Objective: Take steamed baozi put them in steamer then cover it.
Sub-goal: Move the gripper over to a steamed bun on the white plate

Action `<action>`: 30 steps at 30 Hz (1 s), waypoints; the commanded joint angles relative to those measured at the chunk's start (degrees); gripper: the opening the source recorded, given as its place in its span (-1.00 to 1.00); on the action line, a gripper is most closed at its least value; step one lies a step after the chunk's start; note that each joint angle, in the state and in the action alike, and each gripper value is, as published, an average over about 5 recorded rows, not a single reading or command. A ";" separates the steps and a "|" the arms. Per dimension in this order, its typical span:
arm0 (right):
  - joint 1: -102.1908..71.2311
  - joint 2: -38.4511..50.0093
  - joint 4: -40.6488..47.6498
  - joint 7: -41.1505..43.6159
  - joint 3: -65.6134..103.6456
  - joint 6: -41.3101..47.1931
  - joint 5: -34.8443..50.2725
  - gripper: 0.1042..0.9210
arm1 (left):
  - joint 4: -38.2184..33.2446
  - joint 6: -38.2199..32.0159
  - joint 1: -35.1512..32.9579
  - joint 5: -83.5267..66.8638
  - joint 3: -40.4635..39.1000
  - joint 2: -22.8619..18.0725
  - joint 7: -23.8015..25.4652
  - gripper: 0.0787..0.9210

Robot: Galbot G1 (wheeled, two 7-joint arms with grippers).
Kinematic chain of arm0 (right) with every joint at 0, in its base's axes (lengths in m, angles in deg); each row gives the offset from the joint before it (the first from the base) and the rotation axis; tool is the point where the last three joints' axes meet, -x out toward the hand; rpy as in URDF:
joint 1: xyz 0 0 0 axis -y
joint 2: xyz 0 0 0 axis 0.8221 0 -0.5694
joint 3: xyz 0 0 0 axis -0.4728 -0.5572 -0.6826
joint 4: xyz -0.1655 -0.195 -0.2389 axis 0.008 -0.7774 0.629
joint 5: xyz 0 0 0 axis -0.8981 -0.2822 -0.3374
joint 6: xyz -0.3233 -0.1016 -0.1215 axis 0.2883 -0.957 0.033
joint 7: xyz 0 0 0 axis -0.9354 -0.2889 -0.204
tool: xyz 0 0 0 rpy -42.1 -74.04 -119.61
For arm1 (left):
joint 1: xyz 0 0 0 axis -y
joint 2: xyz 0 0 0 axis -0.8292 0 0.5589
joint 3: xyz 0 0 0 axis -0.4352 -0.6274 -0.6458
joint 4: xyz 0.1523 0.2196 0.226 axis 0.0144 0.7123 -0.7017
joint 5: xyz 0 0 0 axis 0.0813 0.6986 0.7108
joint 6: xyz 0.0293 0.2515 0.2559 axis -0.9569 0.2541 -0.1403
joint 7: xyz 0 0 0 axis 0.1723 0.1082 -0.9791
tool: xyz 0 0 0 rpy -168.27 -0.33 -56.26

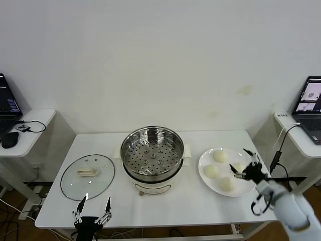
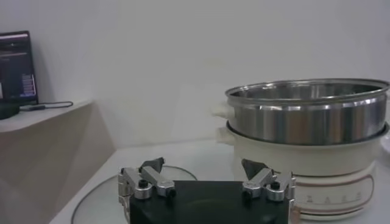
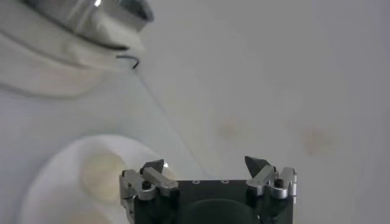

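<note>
The steamer stands mid-table, a shiny steel pot with a perforated tray and nothing in it, on a white base. Several cream-white baozi lie on a white plate to its right. My right gripper hangs open over the plate's right side, at the rightmost bun, which it partly hides. The right wrist view shows that gripper empty, with some baozi on the plate and the steamer beyond. My left gripper is open and empty near the front edge, below the glass lid. In the left wrist view the steamer stands beyond the open left gripper.
The white table ends just in front of the left gripper. Side tables carry a laptop and a mouse on the left and another laptop with cables on the right. A white wall stands behind.
</note>
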 commanded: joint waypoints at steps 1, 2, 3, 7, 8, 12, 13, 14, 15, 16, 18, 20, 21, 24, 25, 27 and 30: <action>31.17 11.23 16.30 19.05 -24.22 -1.68 -4.23 0.76 | 0.15 -0.35 -0.15 1.85 0.38 -0.55 0.27 0.77; 34.10 11.28 17.68 20.92 -27.05 -1.97 -3.89 0.76 | 0.23 -0.37 -0.18 1.85 0.50 -0.56 0.23 0.77; 37.21 11.22 19.11 22.82 -29.97 -2.34 -3.59 0.76 | 0.28 -0.37 -0.20 1.83 0.60 -0.57 0.20 0.77; 47.50 9.81 24.47 27.81 -41.70 -3.85 -2.40 0.76 | 0.48 -0.38 -0.01 1.80 0.95 -0.63 0.11 0.77; 49.51 9.22 25.72 28.78 -44.28 -4.14 -2.04 0.76 | 0.54 -0.38 0.09 1.79 1.03 -0.66 0.10 0.77; 54.86 6.16 29.99 31.72 -51.16 -5.08 -1.83 0.76 | 0.87 -0.36 0.50 1.78 1.25 -0.77 0.05 0.77; 55.69 5.26 30.95 32.30 -52.31 -5.30 -1.96 0.76 | 0.99 -0.36 0.59 1.77 1.30 -0.79 0.04 0.77; 56.38 4.39 32.07 32.87 -53.29 -5.55 -2.22 0.76 | 1.12 -0.36 0.69 1.77 1.37 -0.79 0.04 0.77; 56.89 3.56 33.13 33.35 -54.12 -5.82 -2.49 0.76 | 1.25 -0.37 0.77 1.74 1.44 -0.79 0.03 0.77; 57.29 2.82 34.18 33.64 -54.91 -6.08 -2.78 0.76 | 1.36 -0.37 0.84 1.70 1.52 -0.77 0.04 0.77; 57.90 1.42 36.34 33.83 -56.21 -6.45 -3.35 0.76 | 1.55 -0.39 0.93 1.60 1.70 -0.73 0.06 0.77; 58.08 0.17 38.18 33.48 -56.95 -6.55 -3.71 0.76 | 1.68 -0.42 0.98 1.48 1.87 -0.68 0.08 0.77; 58.01 -0.49 39.08 33.17 -57.04 -6.54 -3.89 0.76 | 1.72 -0.42 1.01 1.43 1.95 -0.66 0.08 0.77; 57.28 -2.60 41.48 32.08 -56.69 -6.39 -4.34 0.76 | 1.82 -0.40 1.14 1.37 2.19 -0.61 0.08 0.77; 56.97 -3.30 42.19 31.70 -56.48 -6.34 -4.60 0.76 | 1.84 -0.40 1.18 1.37 2.24 -0.59 0.08 0.77; 56.38 -4.66 43.54 30.97 -55.97 -6.04 -5.31 0.76 | 1.89 -0.40 1.25 1.39 2.33 -0.55 0.09 0.77; 55.72 -6.45 45.24 30.21 -55.29 -5.66 -6.31 0.76 | 2.04 -0.59 1.27 1.48 2.34 -0.56 0.14 0.77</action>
